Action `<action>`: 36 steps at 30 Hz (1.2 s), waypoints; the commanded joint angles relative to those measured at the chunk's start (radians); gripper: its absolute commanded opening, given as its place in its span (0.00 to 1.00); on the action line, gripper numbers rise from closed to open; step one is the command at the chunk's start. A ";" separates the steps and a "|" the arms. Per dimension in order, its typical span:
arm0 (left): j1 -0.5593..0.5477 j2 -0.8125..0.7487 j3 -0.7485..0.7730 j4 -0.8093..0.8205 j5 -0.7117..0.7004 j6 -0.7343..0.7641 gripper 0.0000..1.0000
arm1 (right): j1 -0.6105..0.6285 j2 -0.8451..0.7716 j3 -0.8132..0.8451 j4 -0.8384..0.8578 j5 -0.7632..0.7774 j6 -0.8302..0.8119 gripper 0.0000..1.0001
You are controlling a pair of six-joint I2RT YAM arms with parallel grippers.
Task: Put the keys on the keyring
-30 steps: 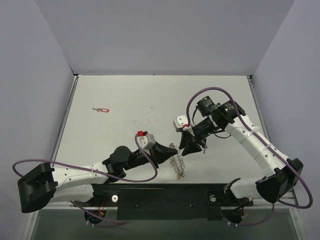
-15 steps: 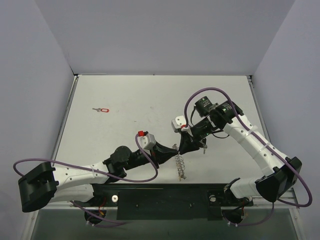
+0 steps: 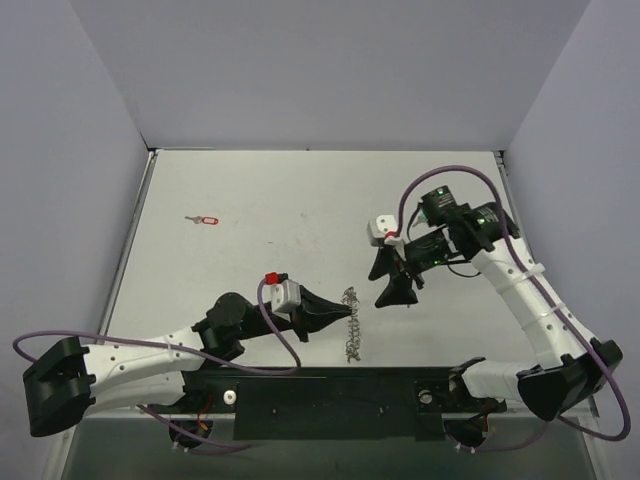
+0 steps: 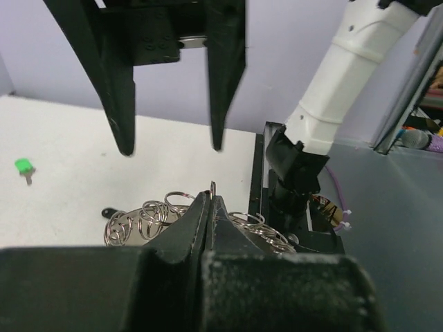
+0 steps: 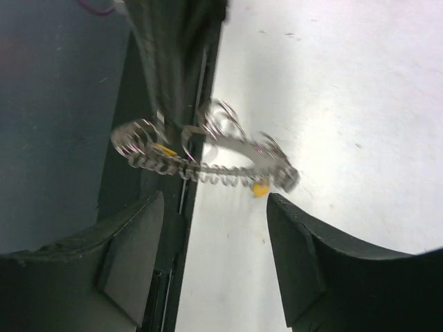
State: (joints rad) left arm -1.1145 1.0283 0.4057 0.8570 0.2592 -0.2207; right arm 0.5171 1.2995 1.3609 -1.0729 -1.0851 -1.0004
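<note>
Top external view: left gripper (image 3: 347, 311) clamped tight on the keyring (image 3: 352, 332), which hangs near the table (image 3: 300, 200) front edge, right gripper (image 3: 378, 288) spread, empty, just right of it, apart.

3 views.
- Top external: fixed, high and behind, looking down on the whole table (image 3: 300, 200).
- Left wrist: close, low, facing along the tabletop toward the right arm (image 4: 346, 69).
- Right wrist: close, angled down at the table edge.

All 3 share the keyring (image 3: 350, 320).
</note>
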 commanded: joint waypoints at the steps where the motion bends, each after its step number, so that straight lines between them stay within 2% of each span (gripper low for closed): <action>1: 0.016 -0.144 0.033 -0.074 0.202 0.159 0.00 | -0.144 -0.153 -0.025 -0.036 -0.076 0.034 0.58; 5: 0.059 -0.204 0.090 -0.217 0.311 0.199 0.00 | -0.241 -0.186 -0.101 -0.033 -0.032 0.008 0.59; 11: 0.117 -0.197 0.151 -0.191 0.472 0.101 0.00 | -0.445 -0.149 -0.218 -0.029 -0.137 -0.050 0.59; 16: 0.157 -0.154 0.166 -0.015 0.581 -0.029 0.00 | -0.549 -0.134 -0.235 -0.028 -0.156 -0.047 0.59; 24: 0.197 -0.018 0.197 0.279 0.672 -0.287 0.00 | -0.568 -0.123 -0.256 -0.030 -0.157 -0.061 0.59; 27: 0.199 0.007 0.220 0.298 0.678 -0.319 0.00 | -0.569 -0.118 -0.252 -0.035 -0.151 -0.063 0.59; 30: 0.205 0.039 0.228 0.387 0.675 -0.380 0.00 | -0.568 -0.112 -0.246 -0.045 -0.147 -0.070 0.59; 36: 0.229 0.110 0.243 0.591 0.589 -0.610 0.00 | -0.569 -0.108 -0.235 -0.085 -0.137 -0.121 0.59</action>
State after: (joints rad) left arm -0.9005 1.1076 0.5964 1.1915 0.9161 -0.6510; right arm -0.0463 1.1831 1.1103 -1.0920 -1.1831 -1.0576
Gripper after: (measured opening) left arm 0.017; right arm 0.590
